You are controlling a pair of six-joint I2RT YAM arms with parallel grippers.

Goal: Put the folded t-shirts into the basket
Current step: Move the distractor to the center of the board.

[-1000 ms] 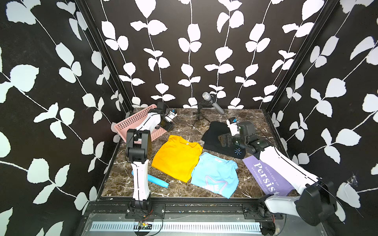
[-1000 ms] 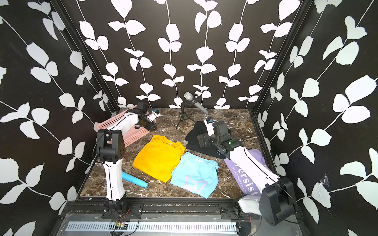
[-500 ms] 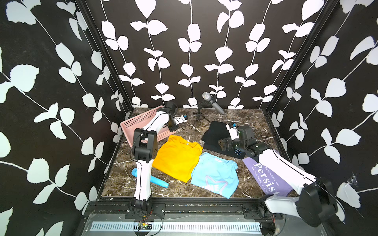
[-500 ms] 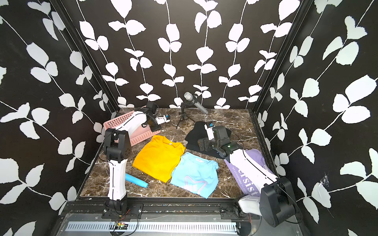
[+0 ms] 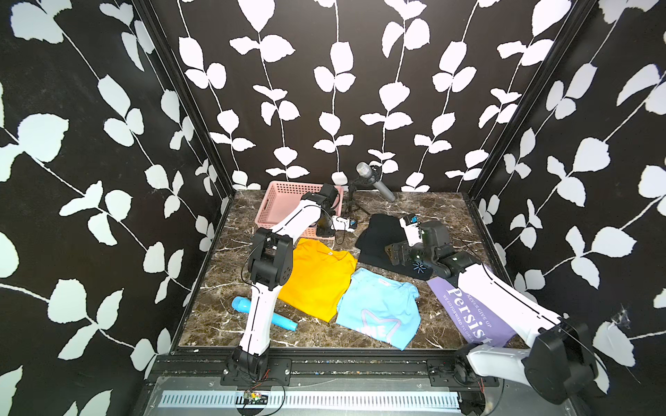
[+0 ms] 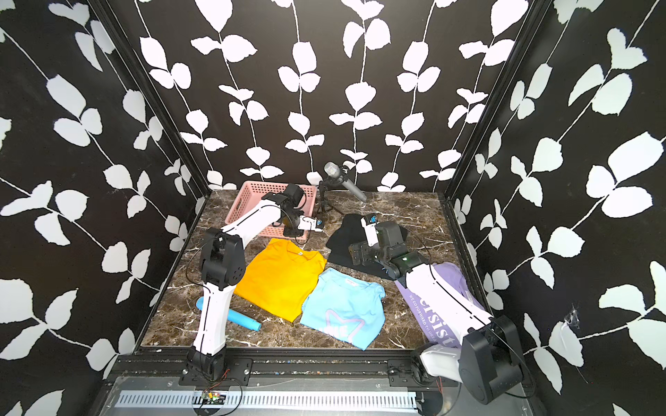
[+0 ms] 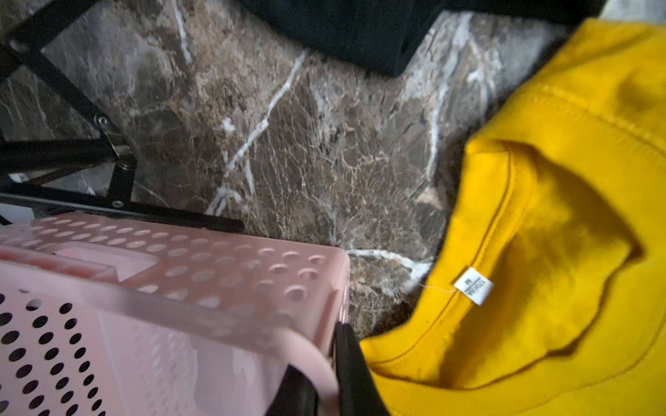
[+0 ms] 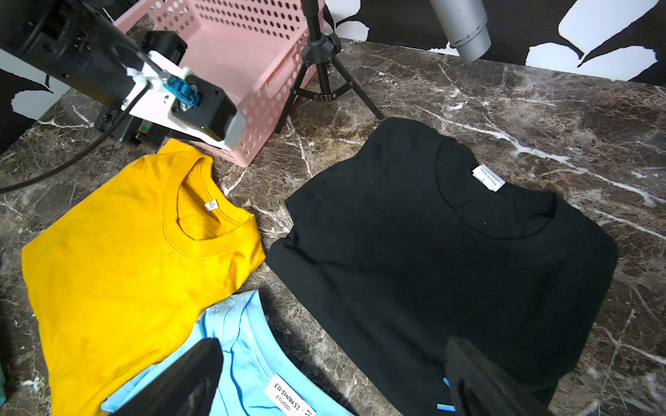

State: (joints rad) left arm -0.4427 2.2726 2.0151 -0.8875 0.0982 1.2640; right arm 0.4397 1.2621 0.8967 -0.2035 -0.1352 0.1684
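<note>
The pink basket (image 5: 284,201) (image 6: 252,201) stands at the back left, empty. My left gripper (image 5: 324,230) (image 7: 333,360) is shut on the basket's rim (image 7: 310,345) at its near right corner. Four folded t-shirts lie flat on the marble: yellow (image 5: 317,277) (image 8: 119,252), light blue with a star (image 5: 378,309) (image 8: 245,342), black (image 5: 378,237) (image 8: 432,252), and lavender "Persist" (image 5: 465,309), which is partly under my right arm. My right gripper (image 5: 394,252) (image 8: 331,378) hangs open over the gap between the light blue and black shirts, holding nothing.
A microphone on a small black tripod (image 5: 374,180) (image 8: 320,72) stands right beside the basket at the back. A light blue tube (image 5: 266,315) lies at the front left, behind my left arm. Leaf-patterned walls close in three sides.
The left gripper has closed on the basket's rim. The basket has swung from leaning at the left wall to lying flat further right, near the tripod. The right arm has barely shifted.
</note>
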